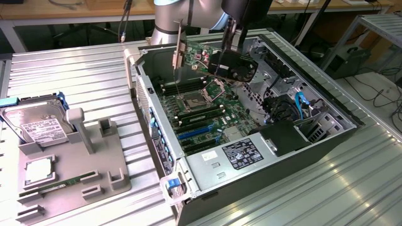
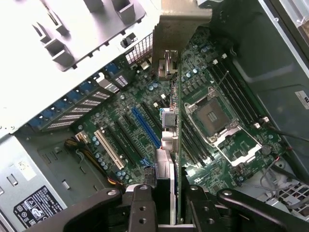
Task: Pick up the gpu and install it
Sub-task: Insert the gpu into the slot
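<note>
The gpu [image 1: 213, 59], a green card with a black fan and a silvery bracket at one end, hangs upright on its edge above the motherboard [image 1: 201, 113] of the open computer case [image 1: 144, 94]. My gripper [image 1: 231, 46] comes down from above and is shut on the card's upper edge. In the wrist view the gpu [image 2: 176, 140] runs edge-on between my fingers [image 2: 140, 208], and its bracket points at the case's rear wall. It hovers over the board between the blue slot [image 2: 145, 128] and the processor socket [image 2: 212, 116], clear of both.
A grey fixture tray [image 1: 94, 183] at the exterior view's left holds a hard drive [image 1: 37, 125], a processor chip [image 1: 39, 170] and a memory stick [image 1: 63, 183]. The case contains a power supply [image 1: 242, 155] and blue cables [image 1: 301, 106]. Ribbed metal table [image 1: 75, 80] lies all around.
</note>
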`<state>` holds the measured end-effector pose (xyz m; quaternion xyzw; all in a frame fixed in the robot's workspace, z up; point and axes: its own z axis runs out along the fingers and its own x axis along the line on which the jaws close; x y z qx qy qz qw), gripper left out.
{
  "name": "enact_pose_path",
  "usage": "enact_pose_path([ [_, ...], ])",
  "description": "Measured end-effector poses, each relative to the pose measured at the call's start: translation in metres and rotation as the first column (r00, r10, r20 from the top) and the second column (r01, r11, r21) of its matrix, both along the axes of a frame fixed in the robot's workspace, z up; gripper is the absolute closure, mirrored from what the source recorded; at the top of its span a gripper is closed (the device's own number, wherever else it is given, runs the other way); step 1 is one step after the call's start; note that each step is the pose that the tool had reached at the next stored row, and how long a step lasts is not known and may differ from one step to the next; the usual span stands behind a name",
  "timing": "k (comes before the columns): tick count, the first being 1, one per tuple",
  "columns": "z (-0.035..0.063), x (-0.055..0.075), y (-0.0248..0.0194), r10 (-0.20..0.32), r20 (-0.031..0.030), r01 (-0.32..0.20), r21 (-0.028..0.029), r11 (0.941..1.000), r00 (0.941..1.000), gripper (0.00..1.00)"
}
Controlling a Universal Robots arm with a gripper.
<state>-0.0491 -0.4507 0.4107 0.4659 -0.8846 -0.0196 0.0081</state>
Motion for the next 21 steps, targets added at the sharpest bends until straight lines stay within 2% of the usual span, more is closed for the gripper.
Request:
enact_pose_path([
  [9, 0.0, 0.0, 0.0, 0.068, 0.0, -0.068, 0.0, 0.9977, 0.9977, 0.72],
  [21, 0.0, 0.0, 0.0, 0.151, 0.0, -0.151, 0.0, 0.9885, 0.9885, 0.72],
])
